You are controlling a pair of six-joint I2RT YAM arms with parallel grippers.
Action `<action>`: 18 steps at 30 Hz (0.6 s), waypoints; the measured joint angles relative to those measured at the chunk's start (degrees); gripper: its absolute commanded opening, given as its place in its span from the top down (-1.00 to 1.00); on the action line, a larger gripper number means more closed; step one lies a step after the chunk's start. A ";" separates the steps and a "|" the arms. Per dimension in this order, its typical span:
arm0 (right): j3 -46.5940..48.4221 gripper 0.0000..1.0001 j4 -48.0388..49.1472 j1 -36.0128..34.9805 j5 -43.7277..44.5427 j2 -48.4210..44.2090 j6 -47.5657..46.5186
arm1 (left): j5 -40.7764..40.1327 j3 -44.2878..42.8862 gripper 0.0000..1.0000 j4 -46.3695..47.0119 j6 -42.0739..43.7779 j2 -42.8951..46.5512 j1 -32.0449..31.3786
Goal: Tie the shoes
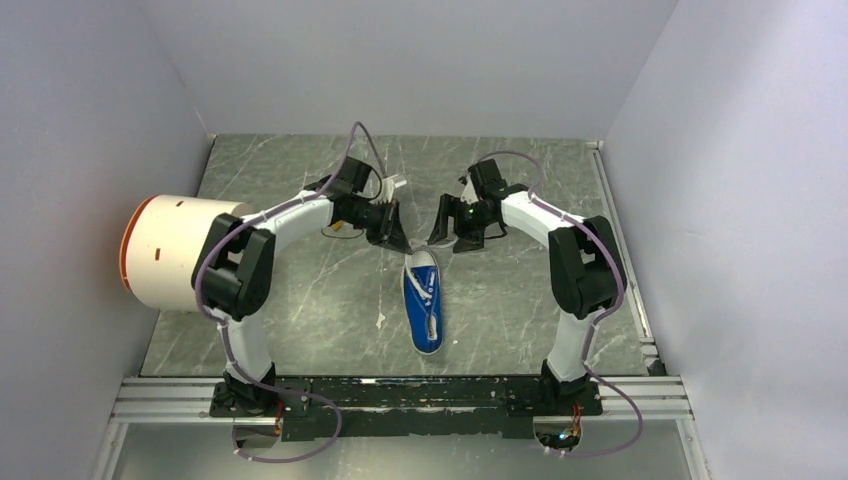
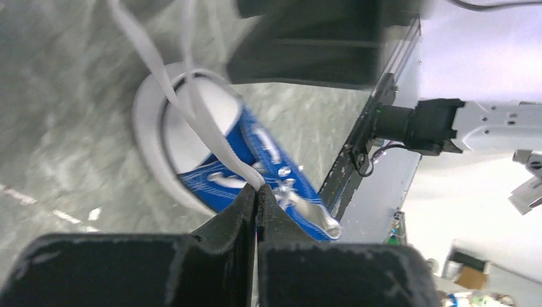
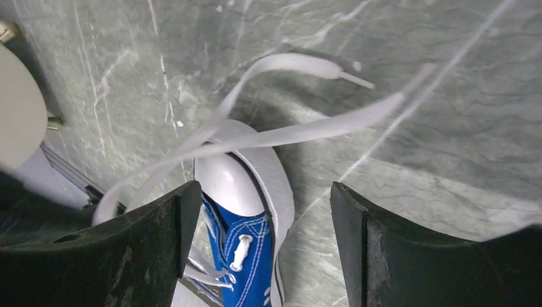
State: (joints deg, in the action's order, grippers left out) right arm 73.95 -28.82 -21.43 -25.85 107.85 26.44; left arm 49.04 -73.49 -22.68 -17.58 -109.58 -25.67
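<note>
lace (image 2: 220,150) in tight left hand (image 2: 257,195)

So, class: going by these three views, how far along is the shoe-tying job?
Done: nothing beyond lacing; the sneaker sits on its sole with no knot or bow visible. In hand: the left gripper is shut on one white lace, which stretches past the toe cap; the right gripper hangs open above it, holding nothing. Left: probably everything that counts, meaning crossing the laces, knotting, and forming the bow.

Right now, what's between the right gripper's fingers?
In the right wrist view, the toe cap of the sneaker lies between them, laces crossing beyond.
</note>
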 measured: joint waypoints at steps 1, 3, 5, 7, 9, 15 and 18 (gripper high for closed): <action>-0.42 -0.55 0.24 0.63 -0.42 -0.02 0.20 | -0.52 -1.16 0.90 -0.85 0.52 1.62 -1.05; -1.05 -0.56 0.48 1.97 -0.90 -0.07 0.70 | -1.01 -3.65 0.90 -1.79 1.51 3.41 -2.69; -1.77 -0.56 0.81 3.19 -1.27 -0.31 1.51 | -0.92 -6.03 0.90 -2.32 2.21 4.35 -3.89; -2.80 -0.56 1.38 4.26 -1.90 -0.94 2.34 | -0.74 -7.50 0.90 -2.75 2.67 4.68 -5.11; -3.67 -0.55 1.57 5.16 -2.47 -1.64 3.13 | -0.76 -7.69 0.90 -3.39 3.13 4.61 -5.90; -4.04 -0.35 3.28 5.88 -5.46 -2.01 4.55 | -0.74 -7.67 0.90 -5.55 4.22 3.96 -6.78; -4.39 -0.22 4.96 6.03 -7.52 -2.05 6.36 | -0.81 -7.67 0.90 -6.58 5.20 3.93 -6.78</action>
State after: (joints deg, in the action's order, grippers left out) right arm 69.56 -23.86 -15.40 -33.36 105.80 32.80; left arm 48.23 -81.17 -29.26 -12.38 -105.65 -32.45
